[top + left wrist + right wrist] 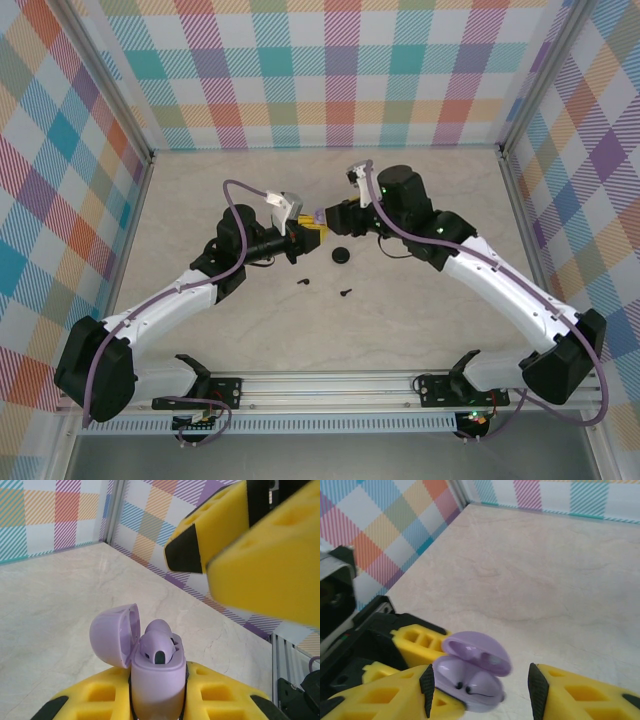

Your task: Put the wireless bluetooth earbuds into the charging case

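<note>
We list:
- Left gripper (157, 692): clamped on the lilac case (156, 680), lid (112, 635) swung open.
- Lilac earbuds (465, 679): two, seated in that case (stems hidden).
- Right gripper (482, 690): jaws parted either side of the case, one pad clear of it.
- Black earbuds (305, 281): two, loose on the table (200, 200), near the black case (342, 256).

Plaid panels (330, 70) in pastel orange, teal, purple and yellow stand round three sides of the table (420, 330), joined at the far corners by silver metal posts (115, 100). The tabletop is a pale, faintly veined stone pattern, evenly lit with only soft shadows. A ribbed aluminium rail (330, 384) runs along its near edge.
</note>
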Available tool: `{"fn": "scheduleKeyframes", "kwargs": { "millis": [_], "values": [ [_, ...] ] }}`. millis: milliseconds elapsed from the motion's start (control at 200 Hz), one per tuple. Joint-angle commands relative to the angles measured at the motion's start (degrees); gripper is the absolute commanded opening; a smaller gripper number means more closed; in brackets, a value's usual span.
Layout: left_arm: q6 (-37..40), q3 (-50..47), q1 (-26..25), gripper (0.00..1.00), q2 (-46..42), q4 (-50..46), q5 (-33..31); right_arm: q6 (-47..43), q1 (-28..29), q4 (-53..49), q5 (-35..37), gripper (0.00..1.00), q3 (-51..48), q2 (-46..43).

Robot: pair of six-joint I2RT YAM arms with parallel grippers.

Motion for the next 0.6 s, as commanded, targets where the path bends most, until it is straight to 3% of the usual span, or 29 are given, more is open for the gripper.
{"fn": "scheduleKeyframes", "kwargs": {
  "millis": [0,145,295,600],
  "values": [
    [1.43,0.52,-0.78,0.00,-0.33,1.91,1.48,1.42,-3.24,-2.25,-0.64,0.54,-1.81,-1.96],
    [2.13,1.33,-0.73,0.00,-0.23,2.30,4.08,2.70,-8.51,-5.68,-3.74,0.54,-2.41,-1.78],
    [2.23,3.10,-0.71,0.00,0.43,4.08,9.04,2.31,-13.54,-5.39,-12.29,0.47,-4.42,-0.17],
    [0.49,6.42,-0.78,0.00,2.44,7.00,14.59,1.25,-15.80,-1.07,-22.75,0.30,-6.74,1.81]
  ]
}}
